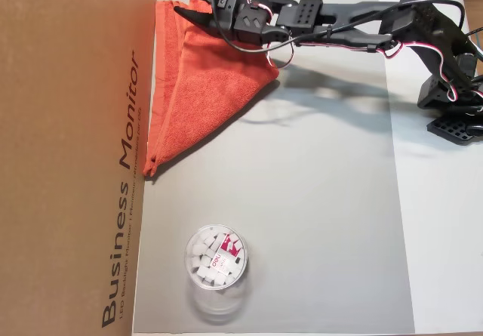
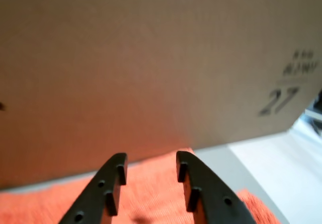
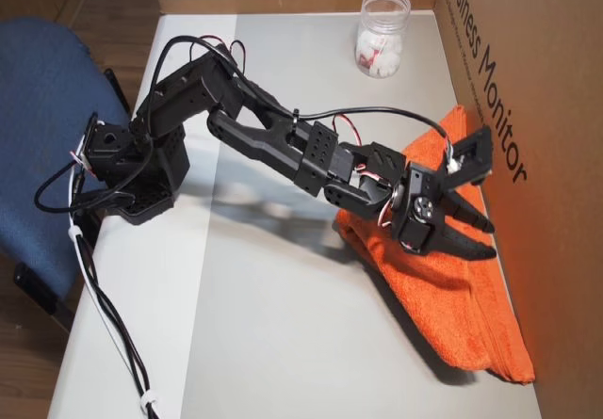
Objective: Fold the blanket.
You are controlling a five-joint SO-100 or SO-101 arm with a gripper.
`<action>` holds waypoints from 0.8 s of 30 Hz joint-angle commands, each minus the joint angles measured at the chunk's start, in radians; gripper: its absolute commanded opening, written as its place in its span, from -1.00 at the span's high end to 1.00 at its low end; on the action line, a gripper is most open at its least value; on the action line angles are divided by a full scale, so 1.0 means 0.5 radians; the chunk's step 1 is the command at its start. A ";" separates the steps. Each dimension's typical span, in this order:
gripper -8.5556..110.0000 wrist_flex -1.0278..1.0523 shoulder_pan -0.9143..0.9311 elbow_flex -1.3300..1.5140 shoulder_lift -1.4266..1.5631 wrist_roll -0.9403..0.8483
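The blanket (image 1: 207, 79) lies on the grey mat (image 1: 317, 200), pushed up against the big brown box (image 1: 68, 155). It is folded into a long three-corner shape. In an overhead view its long edge runs along the box, from a wide end at the top down to a thin tip (image 1: 149, 171) that points at the bottom of the picture. Another corner (image 1: 273, 70) points out to the right, away from the box. My gripper (image 2: 150, 171) hangs just over the wide end of the blanket, and I face the box. My two fingers (image 2: 113, 183) are spread apart with nothing between them. In the wrist view I see orange cloth under them and the brown box wall filling most of the picture. A clear jar (image 1: 216, 264) stands on the mat, well apart from the blanket. It has small white bits in it, and I cannot tell what they are.
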 commanded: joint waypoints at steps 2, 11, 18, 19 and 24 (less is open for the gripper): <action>0.70 -0.316 -0.037 0.080 0.003 -0.003; 0.70 -0.736 -0.077 0.202 -0.288 -0.003; 0.70 -0.899 -0.110 0.206 -0.457 -0.021; 0.70 -0.899 -0.120 0.206 -0.469 -0.025; 0.70 -0.911 -0.163 0.362 -0.445 -0.037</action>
